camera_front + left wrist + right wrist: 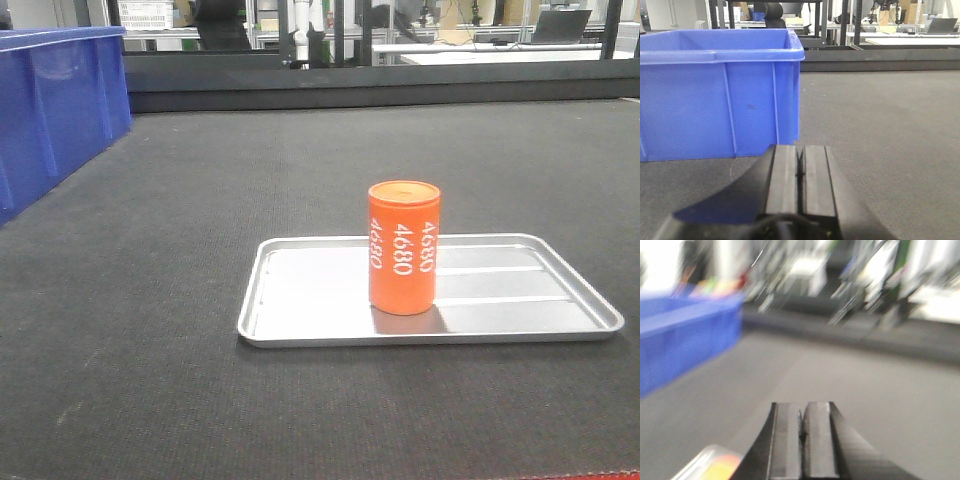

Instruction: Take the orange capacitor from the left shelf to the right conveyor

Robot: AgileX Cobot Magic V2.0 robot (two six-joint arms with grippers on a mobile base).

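Closest to my cameras are my two claws: left gripper point(800, 172) and right gripper point(801, 432) are both clenched, holding nothing. On the right conveyor point(150, 200) lies a small silver tray point(300, 330), and the orange capacitor point(403, 248) stands upright on it. I judge it stiff, smooth, maybe slippery; I would hold its side at the middle.

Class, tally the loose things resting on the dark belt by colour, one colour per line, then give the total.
Orange: 1, the orange capacitor
Silver: 1, the tray
Blue: 1, the bin
Total: 3
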